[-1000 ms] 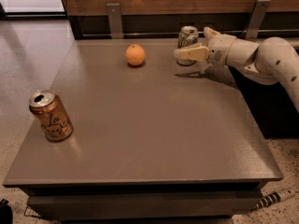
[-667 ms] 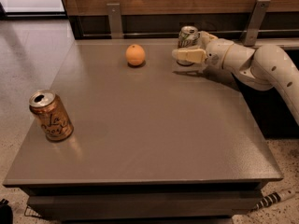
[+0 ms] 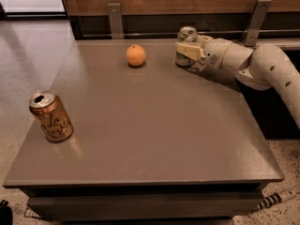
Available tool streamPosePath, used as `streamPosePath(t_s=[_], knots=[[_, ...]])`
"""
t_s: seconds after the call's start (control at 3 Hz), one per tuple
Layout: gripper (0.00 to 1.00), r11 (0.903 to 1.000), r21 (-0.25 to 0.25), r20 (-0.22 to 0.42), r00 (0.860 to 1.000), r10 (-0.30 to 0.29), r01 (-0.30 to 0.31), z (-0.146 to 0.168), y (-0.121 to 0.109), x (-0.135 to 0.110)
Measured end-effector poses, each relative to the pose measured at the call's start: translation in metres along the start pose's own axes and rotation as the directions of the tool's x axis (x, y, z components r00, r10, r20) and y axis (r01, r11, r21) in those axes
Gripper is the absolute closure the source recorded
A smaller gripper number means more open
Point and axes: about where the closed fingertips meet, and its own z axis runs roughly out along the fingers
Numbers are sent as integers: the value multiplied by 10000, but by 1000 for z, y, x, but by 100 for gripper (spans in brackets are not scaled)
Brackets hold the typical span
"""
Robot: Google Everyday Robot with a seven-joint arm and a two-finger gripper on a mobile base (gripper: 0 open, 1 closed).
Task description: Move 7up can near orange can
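Note:
The 7up can (image 3: pixel 187 33), silver-white with green markings, stands upright at the far edge of the grey table (image 3: pixel 150 125), right of centre. My gripper (image 3: pixel 184 49) reaches in from the right and is at the can, its pale front part covering the can's lower half. The orange can (image 3: pixel 50 116), copper-coloured with cursive lettering and an open silver top, stands upright near the table's left edge, far from the 7up can.
A round orange fruit (image 3: pixel 136 55) lies on the table to the left of the 7up can. My white arm (image 3: pixel 262 64) stretches over the table's far right corner. A wood-panelled wall with metal brackets (image 3: pixel 115 20) runs behind the table.
My gripper has shifted slightly left, closer in on the 7up can. The 7up can has shifted slightly left too; the orange can and the fruit have stayed in place.

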Motion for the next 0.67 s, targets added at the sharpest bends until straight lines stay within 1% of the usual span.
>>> streamPosePath(t_s=[0.33, 0.67], knots=[[82, 10000, -43, 3, 10000, 5, -4, 3, 2, 0], [100, 10000, -95, 7, 10000, 10, -10, 5, 4, 0]])
